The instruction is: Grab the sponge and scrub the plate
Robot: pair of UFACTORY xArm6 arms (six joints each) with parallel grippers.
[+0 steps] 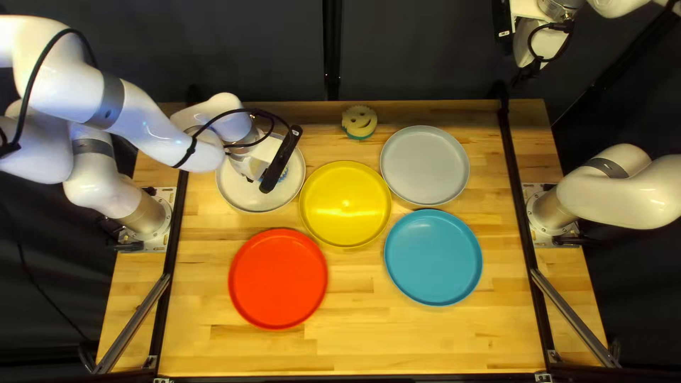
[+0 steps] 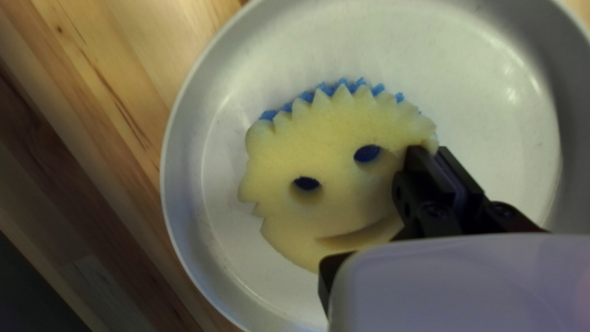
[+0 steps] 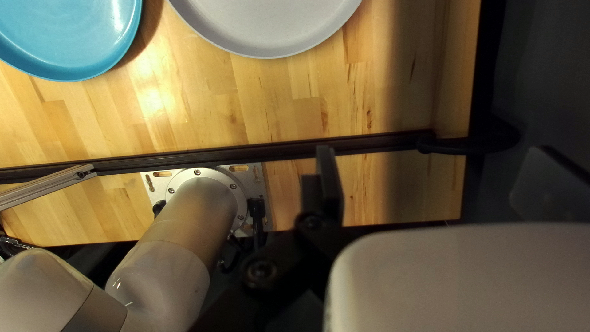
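Observation:
My left gripper (image 1: 257,164) hangs over the off-white plate (image 1: 230,193) at the table's left rear, its tips hidden there. In the left wrist view the left gripper (image 2: 435,161) is shut on one edge of the yellow smiley sponge (image 2: 335,197), which has a blue underside and lies over the white plate (image 2: 184,160); whether they touch is unclear. A bit of blue sponge (image 1: 284,173) shows from above. My right gripper (image 1: 526,73) is raised beyond the table's far edge; in its wrist view the right gripper (image 3: 437,178) stands open and holds nothing.
A second smiley sponge (image 1: 360,121) rests near the far edge. A yellow plate (image 1: 345,204), a grey plate (image 1: 425,165), a red plate (image 1: 278,279) and a blue plate (image 1: 433,257) stand on the table. Dark rails run along both sides.

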